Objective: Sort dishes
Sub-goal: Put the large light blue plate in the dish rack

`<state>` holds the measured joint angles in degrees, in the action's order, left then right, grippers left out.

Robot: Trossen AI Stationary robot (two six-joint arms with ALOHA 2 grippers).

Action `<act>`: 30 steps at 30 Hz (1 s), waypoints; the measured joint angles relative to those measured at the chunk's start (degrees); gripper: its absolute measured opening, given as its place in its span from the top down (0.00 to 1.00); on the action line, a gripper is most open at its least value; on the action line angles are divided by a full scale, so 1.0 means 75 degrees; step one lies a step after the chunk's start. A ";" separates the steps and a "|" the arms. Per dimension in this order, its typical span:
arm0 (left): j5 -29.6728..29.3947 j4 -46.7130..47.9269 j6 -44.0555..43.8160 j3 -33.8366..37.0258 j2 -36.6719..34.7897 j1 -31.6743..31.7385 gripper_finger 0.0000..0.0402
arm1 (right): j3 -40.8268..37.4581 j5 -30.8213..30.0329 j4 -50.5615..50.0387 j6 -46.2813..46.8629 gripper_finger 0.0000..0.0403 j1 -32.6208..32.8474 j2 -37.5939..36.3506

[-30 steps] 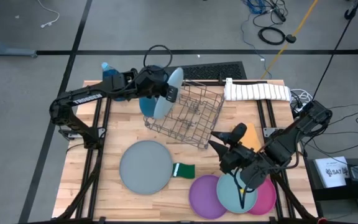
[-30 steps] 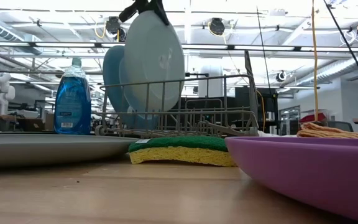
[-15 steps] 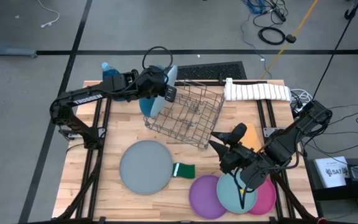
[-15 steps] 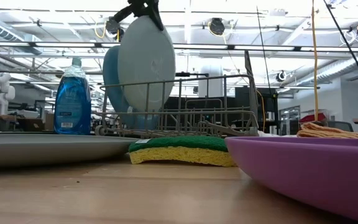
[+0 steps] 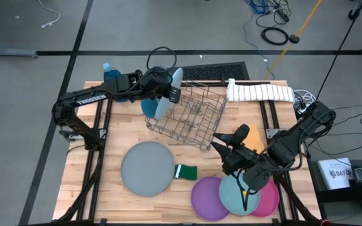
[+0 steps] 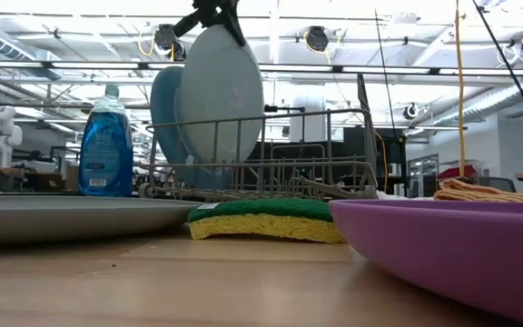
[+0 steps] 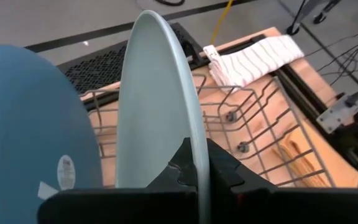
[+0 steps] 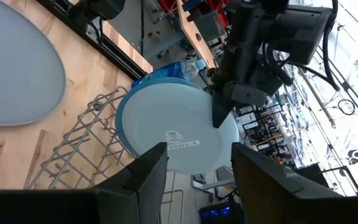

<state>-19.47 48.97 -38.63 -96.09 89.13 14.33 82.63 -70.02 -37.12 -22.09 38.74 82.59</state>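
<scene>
Two-arm dish sorting, with a plate being seated on edge in the rack. The left gripper (image 7: 194, 177) is clamped tight on the rim of the large pale-blue plate (image 5: 168, 94), holding it upright over the end of the grey wire rack (image 5: 190, 116) that faces the left arm. Just behind it, and apparently already slotted, stands the large deep-blue plate (image 6: 163, 113).

To complete this step well, the plate probably needs to descend with its edge straight, its lower rim guided between two wires beside the deep-blue one; release is best delayed until the rack bears the weight, since a thin disc let go early would likely tip or roll. The two plates sit close together, so a sideways drift could knock the standing one.

The right gripper (image 5: 244, 182) hangs over the small plates at the table's near right, its fingers partly spread and gripping nothing.

By size: the pale-blue plate is a wide, shallow, glossy disc with a label on its underside, seen in the right wrist view. A large grey plate (image 5: 148, 167) lies flat on the wood near the table's middle. The smaller purple plate (image 5: 207, 198), teal plate (image 5: 231, 198) and pink plate (image 5: 271, 199) overlap in a row under the right arm. Smallest is the green sponge (image 5: 185, 171), just beside the grey plate.
</scene>
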 joint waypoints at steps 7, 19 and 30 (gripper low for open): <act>-0.0002 -0.0015 0.0026 0.0000 0.0407 0.0073 1.00 | 0.0000 0.0039 0.0005 0.0002 0.58 0.0000 0.0000; -0.0139 -0.0088 0.0199 -0.0003 0.0754 0.0127 0.98 | 0.0000 0.0183 -0.0002 0.0020 0.58 0.0000 0.0000; -0.0262 0.0266 0.0408 -0.0003 0.0737 0.0140 0.92 | 0.0000 0.0217 -0.0006 0.0052 0.58 0.0000 0.0001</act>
<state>-21.43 50.96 -35.57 -96.12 94.65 15.38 82.63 -68.39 -37.17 -21.69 38.74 82.60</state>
